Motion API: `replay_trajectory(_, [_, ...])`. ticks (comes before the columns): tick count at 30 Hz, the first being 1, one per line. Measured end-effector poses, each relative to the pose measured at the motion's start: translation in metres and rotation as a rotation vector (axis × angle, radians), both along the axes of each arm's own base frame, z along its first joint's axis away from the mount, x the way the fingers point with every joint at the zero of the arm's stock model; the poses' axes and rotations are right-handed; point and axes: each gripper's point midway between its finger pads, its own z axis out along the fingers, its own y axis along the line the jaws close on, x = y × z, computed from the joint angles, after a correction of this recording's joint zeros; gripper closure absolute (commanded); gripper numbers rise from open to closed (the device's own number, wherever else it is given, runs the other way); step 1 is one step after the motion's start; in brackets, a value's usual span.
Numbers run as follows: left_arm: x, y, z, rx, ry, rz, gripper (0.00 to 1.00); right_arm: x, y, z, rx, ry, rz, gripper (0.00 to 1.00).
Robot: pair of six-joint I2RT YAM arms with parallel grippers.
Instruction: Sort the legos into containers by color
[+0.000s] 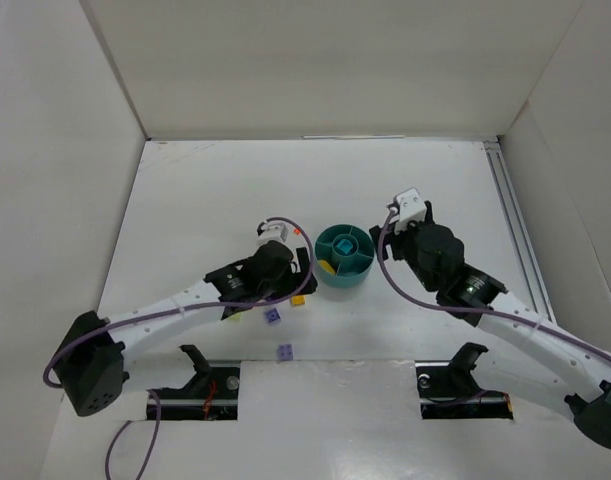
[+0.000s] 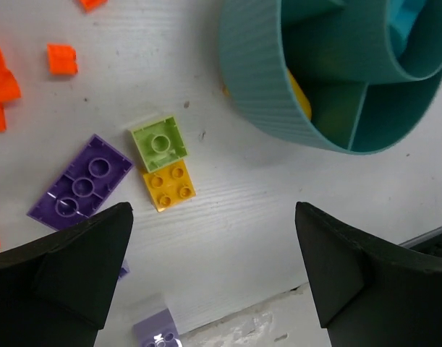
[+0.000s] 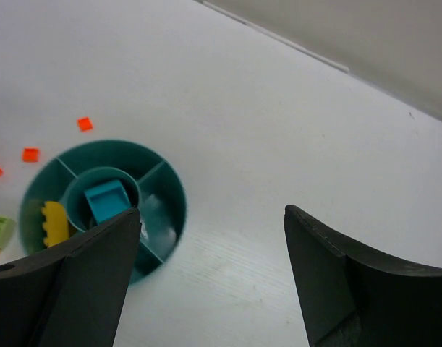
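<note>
The round teal dish [image 1: 342, 280] stands between my two grippers. Its centre cup holds a teal brick [image 3: 106, 200] and one wedge holds a yellow piece [image 3: 55, 222]. My left gripper [image 2: 212, 217] is open and empty, just left of the dish [image 2: 258, 87], above bare table. A lime brick [image 2: 158, 142], a yellow brick [image 2: 169, 185] and a purple plate [image 2: 81, 183] lie ahead of it. Orange pieces [image 2: 61, 59] lie further off. My right gripper [image 3: 210, 217] is open and empty, right of the dish [image 3: 174, 189].
Two small purple bricks [image 1: 273, 316] [image 1: 284, 351] lie near the table's front edge, close to the left arm. More orange bits [image 3: 85, 123] lie left of the dish. White walls enclose the table on three sides, and a rail [image 1: 513, 225] runs along the right.
</note>
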Motion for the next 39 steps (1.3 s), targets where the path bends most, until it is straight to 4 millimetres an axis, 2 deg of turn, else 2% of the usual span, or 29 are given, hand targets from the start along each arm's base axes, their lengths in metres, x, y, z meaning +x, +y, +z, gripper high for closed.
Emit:
replay_trajectory(5, [-0.02,-0.011,-0.035,0.063,0.117,-0.014,0.11,0.0,-0.036,-0.032,-0.058,0.081,-0.094,0.15])
replay_trajectory(9, [-0.028,-0.014,-0.051,0.093,0.175,0.005,0.18,0.0,-0.05,-0.045,-0.081,0.119,-0.132,0.15])
replay_trajectory(15, [-0.017,-0.016,-0.061,0.137,0.214,0.101,0.28,0.0,-0.061,-0.052,-0.087,0.139,-0.158,0.15])
replay_trajectory(23, [-0.006,-0.016,-0.07,0.188,0.233,0.187,0.33,0.002,-0.074,-0.056,-0.088,0.152,-0.188,0.15])
replay_trajectory(29, [-0.007,-0.011,-0.088,0.263,0.266,0.218,0.53,0.003,-0.082,-0.054,-0.078,0.147,-0.209,0.15])
replay_trajectory(30, [-0.006,-0.01,-0.088,0.271,0.268,0.223,0.61,0.004,-0.082,-0.054,-0.077,0.147,-0.21,0.15])
replay_trajectory(34, [-0.006,-0.01,-0.086,0.286,0.263,0.229,0.76,0.004,-0.083,-0.054,-0.075,0.149,-0.209,0.15])
replay_trajectory(37, [-0.006,-0.01,-0.082,0.286,0.254,0.229,0.82,0.004,-0.083,-0.056,-0.075,0.153,-0.206,0.15])
replay_trajectory(39, [-0.005,-0.009,-0.077,0.281,0.244,0.23,0.82,0.003,-0.084,-0.059,-0.079,0.158,-0.209,0.15])
